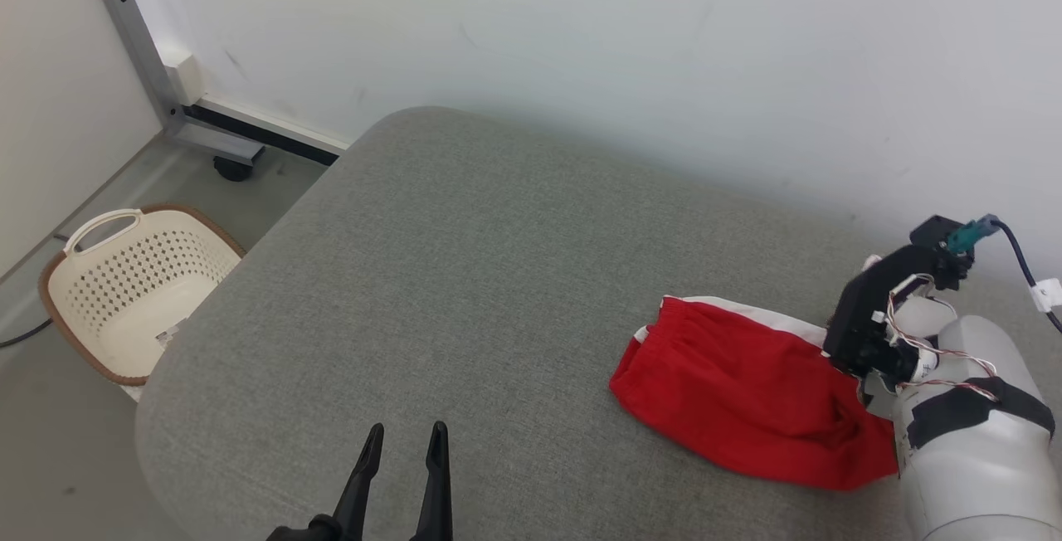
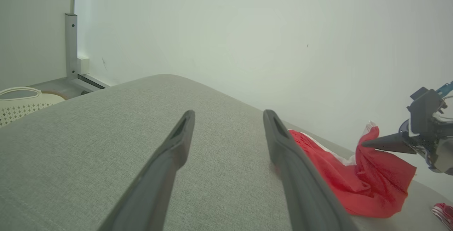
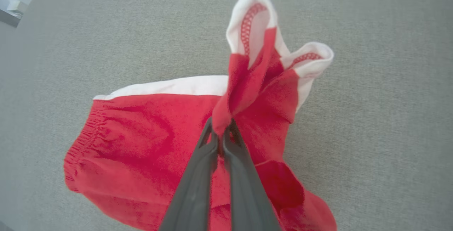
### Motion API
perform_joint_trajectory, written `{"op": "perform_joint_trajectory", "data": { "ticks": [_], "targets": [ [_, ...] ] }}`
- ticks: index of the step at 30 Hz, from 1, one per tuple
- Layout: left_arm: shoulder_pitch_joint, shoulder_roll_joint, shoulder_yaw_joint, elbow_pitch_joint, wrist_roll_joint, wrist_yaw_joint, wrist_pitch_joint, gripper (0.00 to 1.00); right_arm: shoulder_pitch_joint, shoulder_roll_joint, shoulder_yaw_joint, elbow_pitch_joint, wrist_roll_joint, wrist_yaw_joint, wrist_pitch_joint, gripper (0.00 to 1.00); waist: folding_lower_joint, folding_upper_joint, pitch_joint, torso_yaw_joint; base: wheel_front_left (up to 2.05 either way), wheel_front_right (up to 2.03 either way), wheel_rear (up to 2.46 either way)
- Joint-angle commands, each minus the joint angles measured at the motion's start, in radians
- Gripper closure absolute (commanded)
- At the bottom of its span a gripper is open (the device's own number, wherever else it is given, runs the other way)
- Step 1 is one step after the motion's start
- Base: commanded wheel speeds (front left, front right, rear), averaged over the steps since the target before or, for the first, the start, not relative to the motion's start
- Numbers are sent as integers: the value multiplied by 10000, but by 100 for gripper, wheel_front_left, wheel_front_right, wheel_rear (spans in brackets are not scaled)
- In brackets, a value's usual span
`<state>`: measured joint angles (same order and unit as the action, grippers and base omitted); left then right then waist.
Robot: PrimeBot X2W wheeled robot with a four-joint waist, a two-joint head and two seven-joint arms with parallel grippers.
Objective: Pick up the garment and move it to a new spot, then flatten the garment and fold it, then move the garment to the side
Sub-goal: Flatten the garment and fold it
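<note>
- Left gripper [image 1: 407,429] rises from 6 o'clock in the head view, its jaws spread wide and holding nothing; its base is cut off by the bottom edge.
- Both long dark fingers hover over the bare grey fabric of the counter [image 1: 465,275], well apart from the garment.
- At about 4 o'clock on the counter lies the garment [image 1: 747,392], red with a gathered waistband and white trim.
- The right gripper [image 3: 221,131] has its jaws closed on a bunched fold of the red cloth, and the pinched part stands up off the counter while the rest lies on it.
- Above the pinch, two white-edged flaps with red stitching stick up.
- In the head view the gripper's black body and the pale forearm [image 1: 971,441] hide the fingertips and the garment's 3 o'clock end.
- At 8 o'clock on the floor sits a cream perforated basket [image 1: 124,292], partly hidden by the counter's edge; a small label [image 1: 170,330] inside it is too small to read.
- A white tag [image 1: 1047,294] on the dark cable [image 1: 1016,255] at 3 o'clock shows no legible writing.
- A red-and-white striped item [image 2: 444,211] is cut off at 5 o'clock in the left wrist view and cannot be made out.
</note>
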<state>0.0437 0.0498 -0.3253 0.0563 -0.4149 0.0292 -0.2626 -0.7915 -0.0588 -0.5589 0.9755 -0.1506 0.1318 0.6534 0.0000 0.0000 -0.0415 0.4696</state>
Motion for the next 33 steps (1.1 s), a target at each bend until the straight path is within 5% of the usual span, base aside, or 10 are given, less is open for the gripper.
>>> {"op": "perform_joint_trajectory", "data": {
  "ticks": [1,14,20,21,22,28,33],
  "targets": [
    [95,10,5,-9,-7,10,-34,0,-201,44,294,106,468,-27,-145,100,0,0,-28,219,0,0,0],
    [154,10,91,-614,-305,369,-34,0,-1328,80,4517,2593,4187,-27,-1309,100,0,0,547,753,0,0,0],
    [203,10,146,-784,-343,487,-34,0,-1361,84,5468,2819,5095,-27,-1732,100,0,0,624,776,0,0,0],
    [217,12,151,-786,-347,483,-34,0,-1364,84,5611,2845,5278,-27,-1786,95,0,0,620,777,0,0,0],
    [228,10,159,-788,-353,490,-34,0,-1342,86,5731,2881,5537,-27,-1761,0,0,0,606,774,0,0,0],
    [153,10,118,-696,-344,469,-34,0,-1397,84,6146,2180,7642,-27,-2141,0,0,0,362,599,0,0,0],
    [216,12,129,-577,-232,402,-34,0,-1037,-548,6207,1655,7584,-27,-3080,0,0,0,34,313,0,0,0]
  ]
}}
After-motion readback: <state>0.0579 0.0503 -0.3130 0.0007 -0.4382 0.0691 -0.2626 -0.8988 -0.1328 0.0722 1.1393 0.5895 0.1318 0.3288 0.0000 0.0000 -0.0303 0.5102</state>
